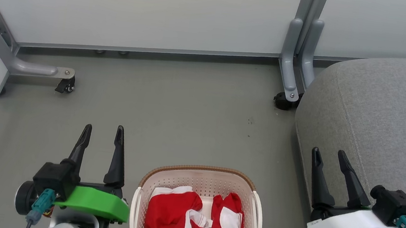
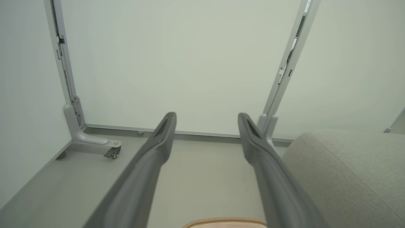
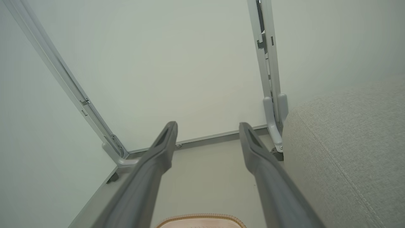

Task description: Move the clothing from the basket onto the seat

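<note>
Clothing (image 1: 171,214) in basket (image 1: 202,167) on grey floor (image 1: 187,116) (seat (image 1: 392,114) beside); left gripper (image 1: 104,128), right gripper (image 1: 328,152) spread, empty.

A lab test bay staged as a home corner: pale partition panels (image 1: 142,6) on grey metal frames (image 1: 34,68) with a caster (image 1: 66,85) stand ahead of the left pincer (image 1: 104,128). The floor (image 1: 186,119) is bare and grey, and a grey upholstered seat (image 1: 381,112) lies just beside the right pincer (image 1: 328,152).

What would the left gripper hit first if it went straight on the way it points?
Probably the wall panel, low down near its bottom rail; nothing stands between the open left gripper and it over the floor. Depth is unclear.
</note>
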### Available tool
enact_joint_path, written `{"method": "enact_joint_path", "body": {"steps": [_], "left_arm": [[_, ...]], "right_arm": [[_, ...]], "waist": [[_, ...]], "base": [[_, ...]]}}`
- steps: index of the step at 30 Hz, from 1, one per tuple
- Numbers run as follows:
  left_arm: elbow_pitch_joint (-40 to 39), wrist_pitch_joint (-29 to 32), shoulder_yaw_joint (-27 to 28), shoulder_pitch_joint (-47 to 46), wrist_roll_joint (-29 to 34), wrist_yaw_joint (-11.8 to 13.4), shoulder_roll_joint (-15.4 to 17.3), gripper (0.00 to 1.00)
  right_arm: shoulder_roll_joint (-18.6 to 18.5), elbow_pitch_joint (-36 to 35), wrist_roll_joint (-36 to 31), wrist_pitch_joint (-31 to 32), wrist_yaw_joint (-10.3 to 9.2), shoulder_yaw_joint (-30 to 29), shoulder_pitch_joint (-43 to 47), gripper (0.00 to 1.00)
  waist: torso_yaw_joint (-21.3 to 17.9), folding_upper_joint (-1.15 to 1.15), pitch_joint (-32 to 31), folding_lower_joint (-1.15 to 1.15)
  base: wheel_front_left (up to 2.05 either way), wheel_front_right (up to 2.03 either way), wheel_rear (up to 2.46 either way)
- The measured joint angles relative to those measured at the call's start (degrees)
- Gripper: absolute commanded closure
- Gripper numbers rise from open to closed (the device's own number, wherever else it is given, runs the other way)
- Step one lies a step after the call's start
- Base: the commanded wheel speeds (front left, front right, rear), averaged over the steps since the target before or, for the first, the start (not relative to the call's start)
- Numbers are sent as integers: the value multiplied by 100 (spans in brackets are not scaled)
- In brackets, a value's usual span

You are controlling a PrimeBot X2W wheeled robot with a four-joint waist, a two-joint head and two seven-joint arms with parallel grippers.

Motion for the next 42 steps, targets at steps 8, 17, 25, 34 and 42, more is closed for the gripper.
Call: {"method": "enact_joint_path", "body": {"steps": [8,17,25,34,42], "left_arm": [[-26,-101,-65,-1,447,43,5,0],[-59,-202,-122,-6,904,103,22,0],[-97,-292,-232,-6,1273,154,27,0],[-144,-393,-297,-6,1657,204,52,0],[-170,-428,-347,-6,1858,245,52,0]], "right_arm": [[30,-80,-354,-97,0,-5,15,0],[46,-145,-756,-200,1,32,59,0],[49,-213,-1107,-292,1,69,66,0],[56,-289,-1464,-381,1,137,82,0],[66,-339,-1613,-426,1,177,88,0]], "waist": [[-1,0,11,0],[-8,0,20,0],[-7,0,20,0],[-8,0,14,0],[2,0,27,0]], "base": [[0,0,0],[0,0,0],[0,0,0],[0,0,0],[0,0,0]]}}
